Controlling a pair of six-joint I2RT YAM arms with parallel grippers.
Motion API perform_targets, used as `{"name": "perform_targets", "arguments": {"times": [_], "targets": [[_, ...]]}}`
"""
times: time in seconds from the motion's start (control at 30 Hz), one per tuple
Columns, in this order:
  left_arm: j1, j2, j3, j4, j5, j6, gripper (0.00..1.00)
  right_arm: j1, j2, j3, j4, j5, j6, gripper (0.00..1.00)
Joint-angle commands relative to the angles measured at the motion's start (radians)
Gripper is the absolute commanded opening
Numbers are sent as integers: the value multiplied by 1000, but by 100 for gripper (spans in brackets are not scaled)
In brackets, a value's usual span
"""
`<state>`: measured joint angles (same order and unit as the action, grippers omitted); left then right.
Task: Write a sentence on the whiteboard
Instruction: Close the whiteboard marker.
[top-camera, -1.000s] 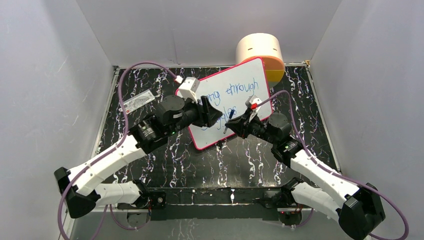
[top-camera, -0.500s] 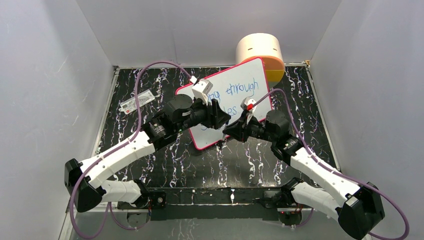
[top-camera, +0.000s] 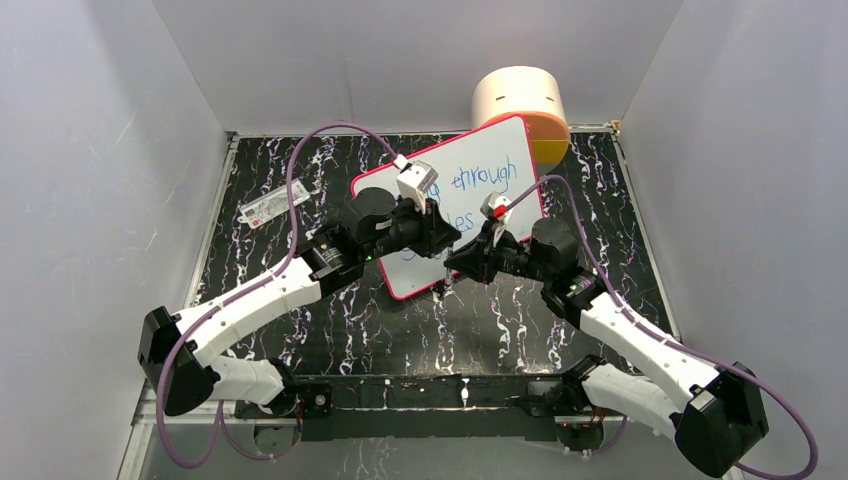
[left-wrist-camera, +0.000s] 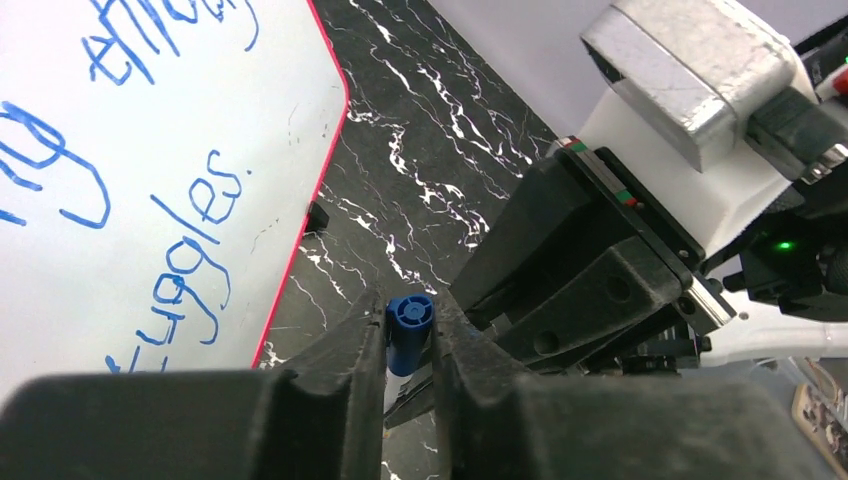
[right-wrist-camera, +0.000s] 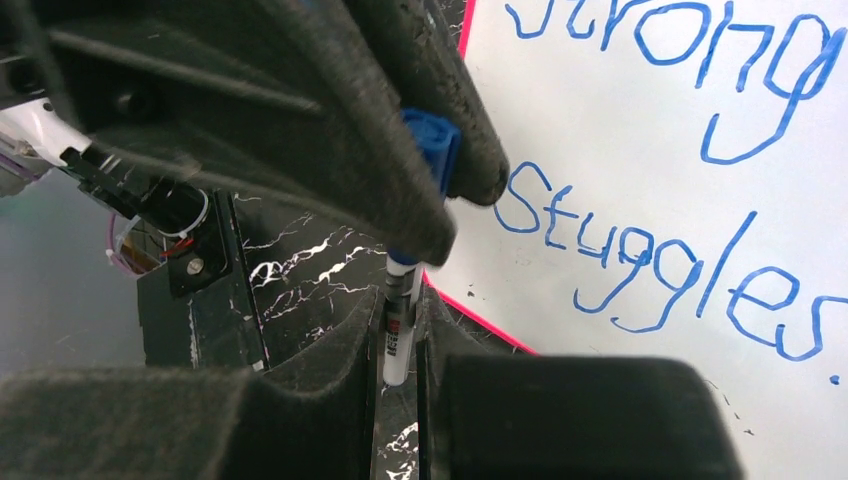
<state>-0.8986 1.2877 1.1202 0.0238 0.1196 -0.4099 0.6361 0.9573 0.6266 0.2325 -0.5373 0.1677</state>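
The whiteboard (top-camera: 480, 205), white with a pink-red frame, lies tilted at the back centre of the table. The sentence (right-wrist-camera: 640, 262) in blue reads "Strong" over "Stuggles."; the top view also shows "through" (top-camera: 485, 178). My two grippers meet at the board's near edge. The right gripper (right-wrist-camera: 402, 310) is shut on the white barrel of a marker (right-wrist-camera: 396, 350). My left gripper (left-wrist-camera: 408, 310) is shut on the marker's blue cap (left-wrist-camera: 410, 325). In the top view the left gripper (top-camera: 445, 243) sits just above the right gripper (top-camera: 456, 266).
A cream and orange cylinder (top-camera: 520, 100) stands behind the board's far right corner. A small grey-white packet (top-camera: 275, 205) lies at the left of the black marbled table (top-camera: 500, 320). White walls close in on three sides.
My left gripper has swung right to the right gripper and shut on the marker's cap. The right gripper has kept hold of the marker at the board's near edge.
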Motion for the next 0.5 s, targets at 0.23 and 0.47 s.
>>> {"name": "perform_targets", "arguments": {"times": [0.23, 0.47], "targets": [[6, -32, -122, 61, 46, -81, 0, 2, -45, 52, 148, 67, -5, 0], [5, -22, -186, 101, 108, -185, 0, -12, -57, 64, 249, 151, -39, 0]]}}
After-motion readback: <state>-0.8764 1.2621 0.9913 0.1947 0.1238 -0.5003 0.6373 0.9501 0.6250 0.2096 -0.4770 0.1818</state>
